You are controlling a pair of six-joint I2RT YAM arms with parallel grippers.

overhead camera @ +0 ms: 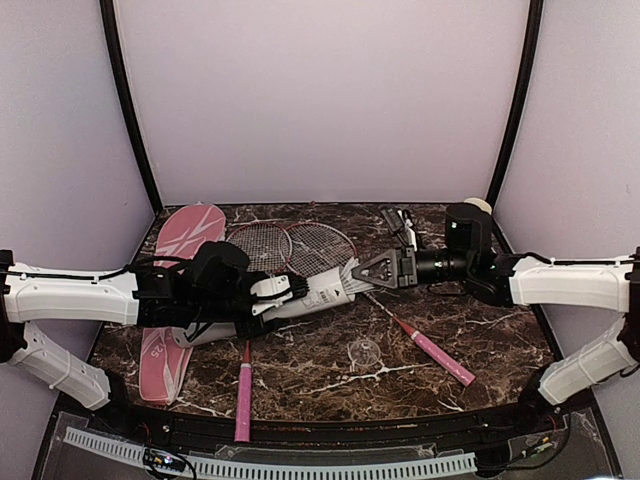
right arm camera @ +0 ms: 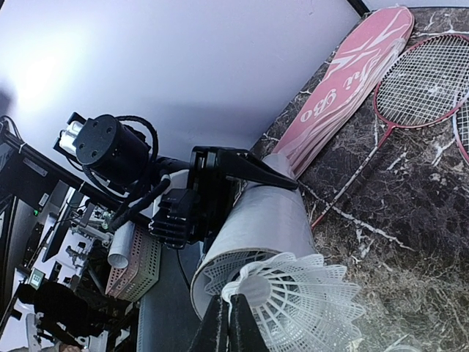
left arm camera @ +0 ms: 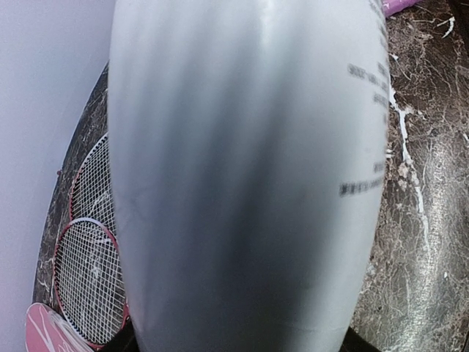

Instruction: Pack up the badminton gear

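White tube [overhead camera: 325, 290] sits clamped in the left claw [overhead camera: 293, 290]; the right claw [overhead camera: 368, 270] meets its mouth, racquets [overhead camera: 290, 245] just behind (cover [overhead camera: 175, 240] beyond the left claw). Left wrist: the tube blocks nearly everything. Right wrist: closed fingers pinch a shuttlecock [right arm camera: 300, 297] at the tube's mouth.

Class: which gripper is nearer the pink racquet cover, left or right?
Left. The left gripper, gripping the white tube, sits just right of the pink cover; the right gripper, pinching a shuttlecock at the tube's mouth, is farther right, past the tube.
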